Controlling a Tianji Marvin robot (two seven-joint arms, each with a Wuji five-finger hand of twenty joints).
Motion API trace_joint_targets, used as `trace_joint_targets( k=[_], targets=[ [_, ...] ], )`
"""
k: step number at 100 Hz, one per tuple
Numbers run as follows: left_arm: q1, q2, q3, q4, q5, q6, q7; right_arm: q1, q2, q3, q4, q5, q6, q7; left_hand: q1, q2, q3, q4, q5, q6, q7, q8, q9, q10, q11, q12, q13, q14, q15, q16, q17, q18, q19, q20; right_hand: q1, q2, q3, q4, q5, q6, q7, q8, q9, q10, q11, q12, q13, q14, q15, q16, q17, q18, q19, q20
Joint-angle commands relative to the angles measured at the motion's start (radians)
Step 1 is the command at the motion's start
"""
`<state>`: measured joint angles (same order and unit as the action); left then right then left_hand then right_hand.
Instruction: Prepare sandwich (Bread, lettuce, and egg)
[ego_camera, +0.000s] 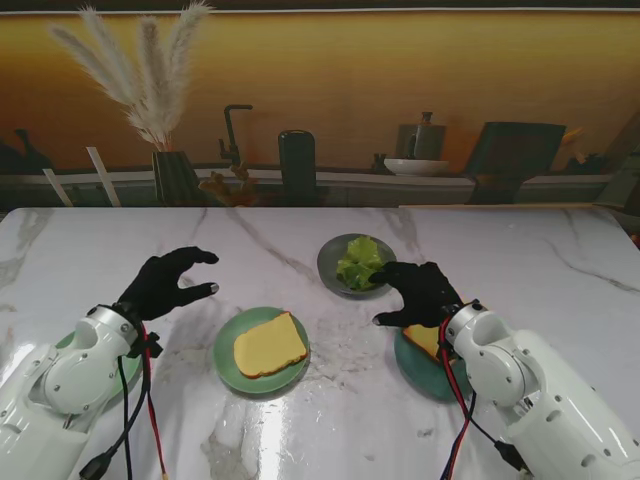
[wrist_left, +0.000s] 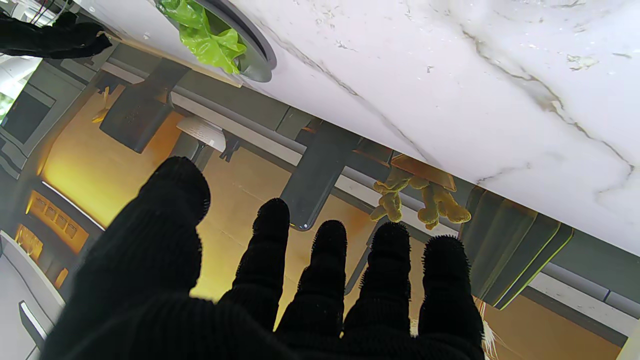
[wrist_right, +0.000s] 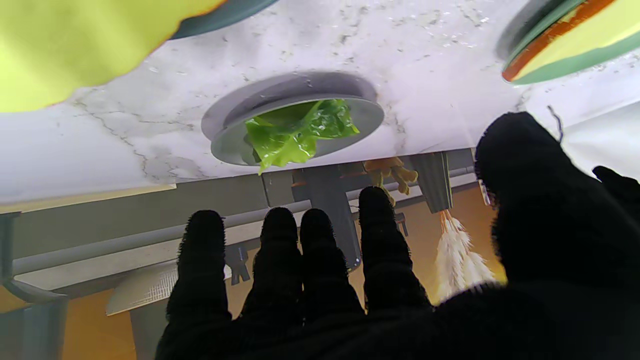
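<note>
With both hands empty, I am hovering my right hand (ego_camera: 420, 293), fingers spread, beside the lettuce (ego_camera: 358, 262) on its grey plate (ego_camera: 333, 268) at its four o'clock, apparently to pinch a leaf for the bread (ego_camera: 268, 345); my left hand (ego_camera: 165, 283) is idling half-curled.

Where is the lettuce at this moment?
In the stand's view the lettuce lies on a grey plate, right of centre, farther from me than the bread slice, just ahead of the right robot hand.
</note>
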<state>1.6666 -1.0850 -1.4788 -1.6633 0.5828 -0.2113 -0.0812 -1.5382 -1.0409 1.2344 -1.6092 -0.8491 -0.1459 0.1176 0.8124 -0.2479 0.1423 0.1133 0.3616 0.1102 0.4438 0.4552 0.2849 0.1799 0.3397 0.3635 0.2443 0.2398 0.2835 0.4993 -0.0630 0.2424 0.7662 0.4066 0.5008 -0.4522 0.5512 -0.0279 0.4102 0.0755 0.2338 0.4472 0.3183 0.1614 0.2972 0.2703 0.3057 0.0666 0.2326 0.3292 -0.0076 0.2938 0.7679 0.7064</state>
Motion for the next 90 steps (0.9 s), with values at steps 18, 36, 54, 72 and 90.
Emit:
trace_joint_targets(
  k=[18,36,54,72,90],
  targets=[
    [-0.001,0.001,-0.002,-0.001,0.006,0.003,-0.004,0.112,-0.009,-0.051,0.116,-0.011,-0.019,-0.002,-0.011,-0.017,-0.009,-0.017,-0.002,-0.021,-0.005,-0.002,-0.014,-0.007,-0.011,-0.022,-0.022,-0.011,-0.015,-0.003,-0.010,0.005,-0.006,-0.010,0.032,-0.006,-0.019,-0.009,-0.001,-0.001,-0.003,0.011,-0.005,-0.026,0.029,0.003,0.008,-0.033,0.010,-0.005,-0.015,-0.020,0.015,-0.020],
    [-0.002,0.001,0.000,-0.001,0.004,0.006,-0.003,0.203,-0.010,-0.099,0.197,-0.007,-0.030,-0.008,-0.013,-0.007,-0.009,-0.019,-0.003,-0.021,-0.005,-0.002,-0.016,-0.007,-0.012,-0.022,-0.023,-0.012,-0.015,-0.002,-0.012,0.006,-0.007,-0.010,0.039,-0.004,-0.022,-0.007,-0.021,0.005,-0.006,0.012,-0.043,-0.034,0.036,0.002,-0.009,-0.042,0.014,-0.005,-0.028,-0.022,0.020,-0.023],
    [-0.003,0.000,0.003,-0.001,0.000,0.011,0.001,0.300,-0.019,-0.167,0.275,0.024,-0.008,-0.029,-0.012,0.002,-0.010,-0.020,-0.003,-0.022,-0.005,-0.002,-0.016,-0.006,-0.011,-0.021,-0.023,-0.013,-0.015,-0.001,-0.011,0.006,-0.008,-0.010,0.042,0.001,-0.028,-0.005,-0.040,0.004,-0.008,0.016,-0.061,-0.036,0.044,0.002,-0.022,-0.047,0.023,-0.003,-0.037,-0.025,0.027,-0.022],
    [-0.002,-0.001,0.005,-0.001,-0.002,0.016,0.001,0.408,-0.031,-0.259,0.378,0.071,-0.006,-0.040,-0.010,0.002,-0.013,-0.021,-0.001,-0.021,-0.005,-0.002,-0.016,-0.006,-0.011,-0.021,-0.023,-0.010,-0.015,-0.001,-0.011,0.009,-0.008,-0.008,0.045,-0.002,-0.031,-0.003,-0.052,-0.002,-0.007,0.019,-0.076,-0.041,0.055,0.002,-0.029,-0.052,0.032,-0.003,-0.040,-0.030,0.032,-0.023],
    [-0.002,0.000,0.005,0.000,-0.004,0.019,-0.003,0.518,-0.050,-0.359,0.500,0.141,-0.014,-0.052,-0.010,0.007,-0.015,-0.021,0.000,-0.021,-0.005,-0.002,-0.016,-0.005,-0.011,-0.021,-0.023,-0.012,-0.015,0.000,-0.011,0.009,-0.008,-0.007,0.048,-0.012,-0.032,-0.002,-0.058,-0.013,-0.005,0.022,-0.086,-0.048,0.062,0.001,-0.033,-0.060,0.035,-0.004,-0.045,-0.035,0.031,-0.026]
  ],
)
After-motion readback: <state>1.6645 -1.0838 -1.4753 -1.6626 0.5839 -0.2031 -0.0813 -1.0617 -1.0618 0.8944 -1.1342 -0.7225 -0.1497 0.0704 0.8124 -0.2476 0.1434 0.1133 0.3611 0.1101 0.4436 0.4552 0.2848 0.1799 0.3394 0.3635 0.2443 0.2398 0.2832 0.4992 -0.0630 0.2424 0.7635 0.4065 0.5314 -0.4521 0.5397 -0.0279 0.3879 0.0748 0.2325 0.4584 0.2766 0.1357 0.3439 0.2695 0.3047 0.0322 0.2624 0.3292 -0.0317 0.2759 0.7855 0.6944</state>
